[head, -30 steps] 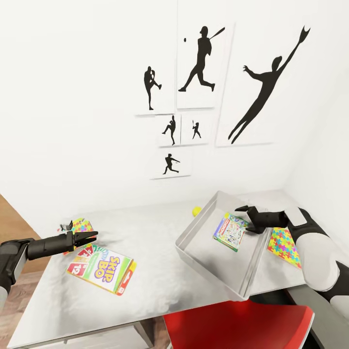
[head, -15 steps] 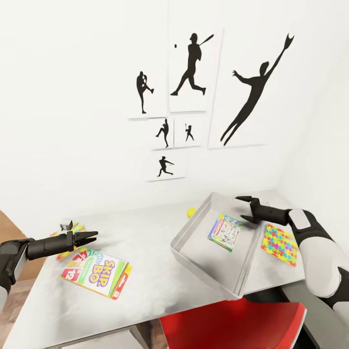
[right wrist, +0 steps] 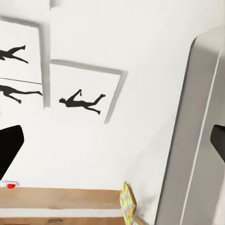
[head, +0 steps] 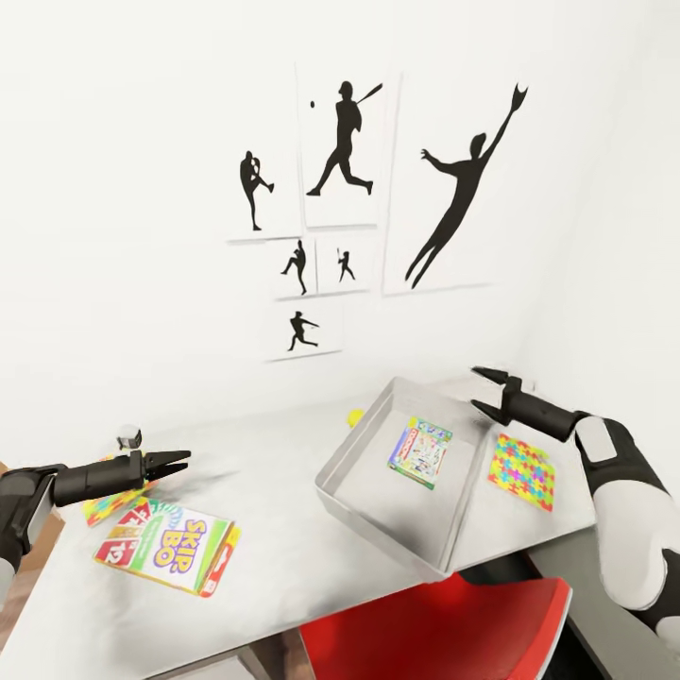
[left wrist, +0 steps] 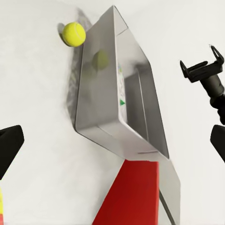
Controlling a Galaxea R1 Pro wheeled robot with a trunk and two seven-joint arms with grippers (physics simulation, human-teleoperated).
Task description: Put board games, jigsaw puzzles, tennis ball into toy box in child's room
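Your right gripper (head: 484, 391) is spread, empty, above the sloped grey toy box (head: 364, 442); your left gripper (head: 178, 462) is open too, and empty.

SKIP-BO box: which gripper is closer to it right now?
Left. The left gripper hovers just above the SKIP-BO box; the right gripper is across the table, past the toy box.
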